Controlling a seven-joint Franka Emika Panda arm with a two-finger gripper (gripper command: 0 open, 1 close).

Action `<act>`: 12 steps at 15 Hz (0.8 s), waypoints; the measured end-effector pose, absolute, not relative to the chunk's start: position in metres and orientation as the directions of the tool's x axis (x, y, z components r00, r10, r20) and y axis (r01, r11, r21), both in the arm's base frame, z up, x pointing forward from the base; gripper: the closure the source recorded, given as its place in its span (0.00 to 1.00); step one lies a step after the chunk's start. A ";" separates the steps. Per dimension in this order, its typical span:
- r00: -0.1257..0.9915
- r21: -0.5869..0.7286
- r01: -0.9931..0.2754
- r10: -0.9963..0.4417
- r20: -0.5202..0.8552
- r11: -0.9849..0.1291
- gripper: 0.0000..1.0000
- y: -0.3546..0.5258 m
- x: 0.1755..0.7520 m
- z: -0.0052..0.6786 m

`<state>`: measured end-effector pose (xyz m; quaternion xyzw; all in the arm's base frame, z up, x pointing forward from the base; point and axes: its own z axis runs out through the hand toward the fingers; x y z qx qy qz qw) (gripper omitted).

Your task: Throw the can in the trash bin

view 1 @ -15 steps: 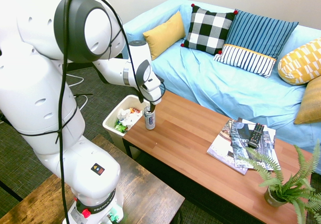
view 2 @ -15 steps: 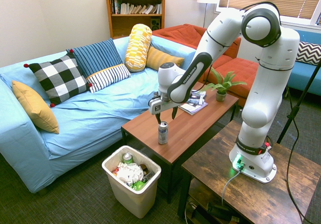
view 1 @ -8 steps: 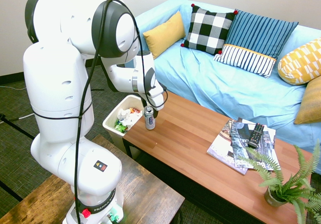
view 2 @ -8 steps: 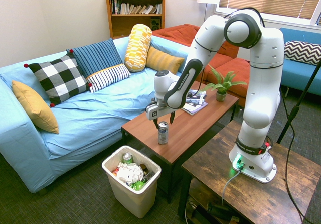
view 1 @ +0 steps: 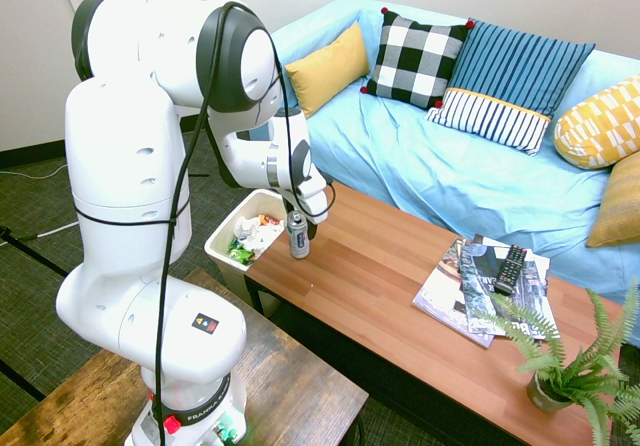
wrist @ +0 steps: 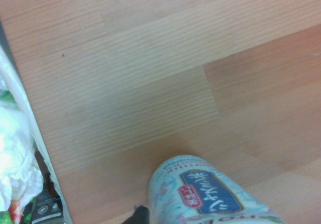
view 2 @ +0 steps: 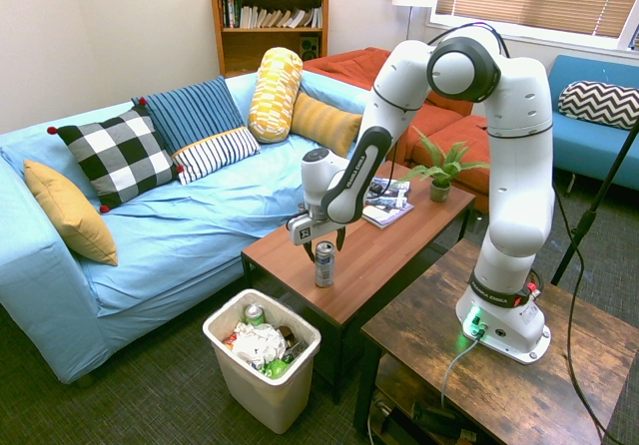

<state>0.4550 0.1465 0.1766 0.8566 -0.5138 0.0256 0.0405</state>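
Second exterior view gives us the can (view 2: pixel 324 268) upright on the table (view 2: pixel 371 263), near the end by the bin (view 2: pixel 262 393). The gripper (view 2: pixel 325 251) is down at the can's upper part, its jaws spread wide, one finger showing on either side of the can in that view. We see no grip: the can stands on its own base, and whether either finger touches it we cannot tell. From the first exterior view, a dark finger shows just beyond the can, so we cannot be sure that the can is fully between the two.

As for progress, we judge the approach nearly complete and the real work all ahead of us. The can has yet to be grasped, lifted, carried over the table's edge and let go above the bin. The carry should be short, since the bin stands on the floor right by the table end, its mouth open and lower than the tabletop. Crumpled white paper (view 2: pixel 259 344) and a green can (view 2: pixel 255 314) lie inside, so we expect ours to land on other rubbish. Before closing, we would check that both fingers straddle the can, as a lopsided squeeze might tip it over.
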 end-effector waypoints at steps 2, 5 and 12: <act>0.464 0.046 -0.886 -0.882 0.081 -0.462 1.00 0.147 0.454 0.175; 0.456 0.051 -0.890 -0.887 0.072 -0.454 1.00 0.150 0.453 0.173; 0.453 0.055 -0.891 -0.889 0.064 -0.450 1.00 0.150 0.453 0.173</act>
